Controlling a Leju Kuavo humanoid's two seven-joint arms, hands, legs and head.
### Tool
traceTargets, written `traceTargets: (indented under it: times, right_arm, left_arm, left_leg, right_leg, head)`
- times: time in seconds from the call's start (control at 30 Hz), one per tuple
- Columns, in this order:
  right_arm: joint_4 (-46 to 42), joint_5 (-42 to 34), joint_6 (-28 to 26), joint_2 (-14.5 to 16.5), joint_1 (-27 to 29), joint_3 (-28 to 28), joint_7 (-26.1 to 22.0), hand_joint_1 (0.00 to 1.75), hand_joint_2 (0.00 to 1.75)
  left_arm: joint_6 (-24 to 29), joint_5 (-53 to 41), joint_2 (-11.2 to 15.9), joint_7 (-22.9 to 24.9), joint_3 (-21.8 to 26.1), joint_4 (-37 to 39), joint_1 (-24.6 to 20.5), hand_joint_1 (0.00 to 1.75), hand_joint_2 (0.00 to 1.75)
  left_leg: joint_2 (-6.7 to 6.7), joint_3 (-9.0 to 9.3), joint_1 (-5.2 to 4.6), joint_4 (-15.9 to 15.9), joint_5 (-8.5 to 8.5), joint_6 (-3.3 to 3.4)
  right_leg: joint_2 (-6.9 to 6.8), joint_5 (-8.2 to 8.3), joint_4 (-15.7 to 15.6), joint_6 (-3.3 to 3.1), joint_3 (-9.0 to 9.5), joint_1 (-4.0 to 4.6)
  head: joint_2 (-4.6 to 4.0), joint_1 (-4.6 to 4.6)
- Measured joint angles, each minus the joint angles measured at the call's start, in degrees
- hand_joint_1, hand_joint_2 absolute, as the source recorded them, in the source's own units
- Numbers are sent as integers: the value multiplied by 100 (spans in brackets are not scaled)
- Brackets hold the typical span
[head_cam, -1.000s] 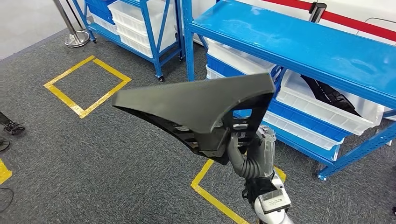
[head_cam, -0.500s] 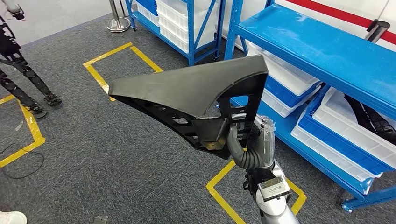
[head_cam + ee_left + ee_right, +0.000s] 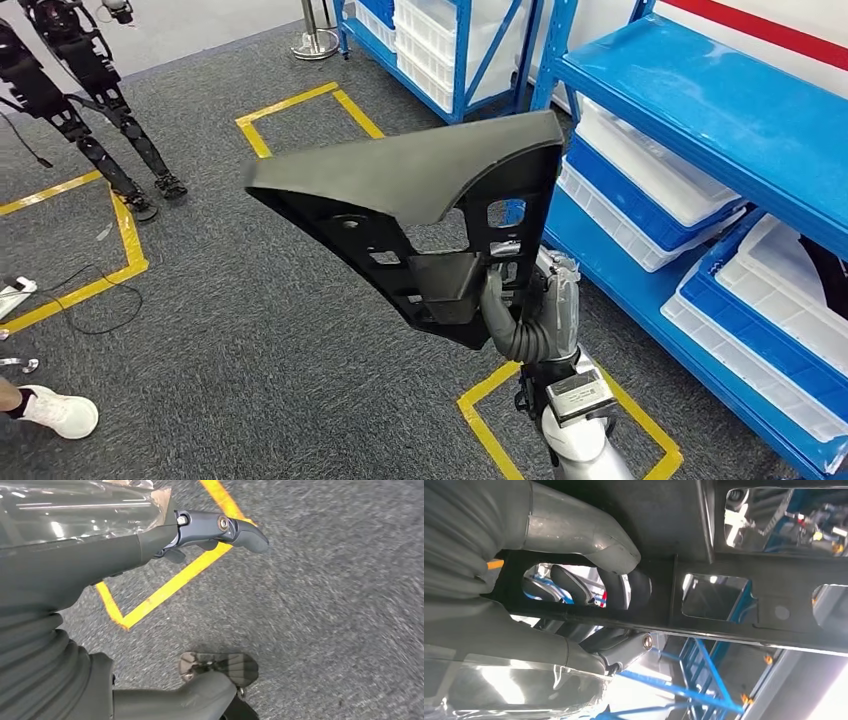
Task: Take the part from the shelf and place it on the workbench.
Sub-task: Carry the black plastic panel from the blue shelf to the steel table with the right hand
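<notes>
The right hand (image 3: 530, 310) is clamped on the part (image 3: 420, 215), a big dark triangular panel held up over the carpet (image 3: 250, 330), off the shelf (image 3: 700, 110) that stands to the right. The right wrist view shows fingers (image 3: 624, 587) hooked through an opening in the part's ribbed frame, thumb (image 3: 579, 527) pressed on the other side. The left hand (image 3: 215, 530) hangs over the floor with its fingers apart, holding nothing.

The step in hand looks like the carry to the workbench, which I cannot see yet. The grip sits at one corner, so the long tip overhangs left; I would keep the wrist firm and turn slowly so it does not swing or slip.

Another robot (image 3: 90, 90) stands far left, a person's foot and cables (image 3: 70, 290) are near left. The wide part could clip the shelf posts (image 3: 550, 50), and it blocks the view ahead.
</notes>
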Motion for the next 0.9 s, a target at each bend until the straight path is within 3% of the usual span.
traceTargets:
  times: [0.07,0.1,0.2,0.27,0.33,0.4,0.43,0.47,0.53,0.57,0.63,0.7,0.73,0.8,0.83,0.9]
  right_arm:
    - [-1,-1,6,-3,26,-2,-11,175,175]
    - [-2,-4,13,-7,50,-4,-23,175,175]
    - [-4,-36,60,-32,134,-16,-84,175,175]
    - [-10,-63,115,-50,187,-49,-133,175,175]
    - [-15,-80,175,-63,261,-102,-149,175,175]
    - [-17,-66,216,-76,353,-137,-127,175,175]
    - [-20,-51,229,-81,394,-143,-115,175,175]
    - [-25,-31,236,-83,424,-144,-104,175,175]
    - [-45,12,262,-85,471,-144,-100,175,175]
    - [-56,33,284,-85,500,-144,-107,175,175]
    - [-71,56,321,-86,567,-144,-132,175,175]
    - [-84,67,334,-79,618,-145,-158,175,175]
    - [-95,72,337,-70,632,-146,-166,175,175]
    - [-128,70,353,-44,651,-151,-186,175,175]
    - [-139,69,368,-34,659,-156,-196,175,175]
    - [-149,67,398,-22,673,-165,-208,175,175]
  left_arm:
    - [0,-42,-1,18,8,0,2,0,175]
    - [5,-72,-3,32,7,1,6,0,175]
    - [22,-124,-16,27,6,5,45,0,175]
    - [-9,-174,-31,-45,6,7,63,0,175]
    - [-120,-262,-40,-99,2,7,49,0,175]
    - [-257,-341,-39,-118,-8,7,32,0,175]
    - [-313,-372,-40,-126,-19,7,31,0,175]
    - [-365,-398,-40,-137,-34,7,30,0,175]
    - [-457,-436,-40,-167,-75,7,24,0,175]
    - [-490,-448,-38,-184,-91,6,19,0,175]
    - [-516,-462,-32,-202,-104,6,18,0,175]
    - [-519,-454,-21,-202,-105,7,39,0,175]
    - [-519,-446,-16,-199,-105,7,52,0,175]
    - [-519,-435,-12,-196,-106,8,59,0,175]
    - [-519,-434,-13,-196,-107,8,57,0,175]
    - [-519,-435,-13,-195,-108,9,56,0,175]
  left_leg:
    - [197,382,-29,-667,205,44]
    - [243,451,-51,-799,222,67]
    - [103,454,-81,-868,244,166]
    - [-1,494,-57,-942,299,249]
    - [-127,505,-47,-973,329,294]
    - [-279,498,-48,-971,334,301]
    - [-355,497,-49,-967,335,300]
    - [-430,500,-49,-963,336,296]
    - [-570,500,-51,-944,336,270]
    - [-633,491,-61,-925,329,244]
    - [-724,456,-71,-901,324,180]
    - [-782,426,-50,-901,329,113]
    - [-717,401,-42,-855,296,84]
    - [-444,224,-36,-475,51,39]
    - [-286,54,-39,-107,-150,21]
    - [-167,-293,-33,619,-459,-2]
  right_leg:
    - [-90,-24,2,32,15,44]
    - [-130,-35,2,56,22,63]
    - [-224,-63,2,142,37,68]
    - [-45,-221,259,157,-62,57]
    - [215,-534,950,116,-377,32]
    - [299,-732,1579,116,-701,21]
    - [314,-704,1624,150,-741,15]
    - [329,-592,1441,199,-667,7]
    - [474,-258,656,293,-316,-38]
    - [549,-131,324,300,-162,-57]
    - [637,-35,50,251,-41,-61]
    - [553,-8,43,169,-30,-49]
    - [508,5,34,131,-26,-56]
    - [399,18,15,45,-19,-63]
    - [336,12,16,13,-18,-41]
    - [200,0,18,-23,-20,0]
  head:
    - [1,8]
    - [1,16]
    - [1,40]
    - [1,48]
    - [1,68]
    - [1,84]
    - [1,85]
    - [0,85]
    - [-1,87]
    - [-2,86]
    - [-1,81]
    - [0,76]
    - [-1,76]
    - [0,49]
    - [0,37]
    - [1,27]
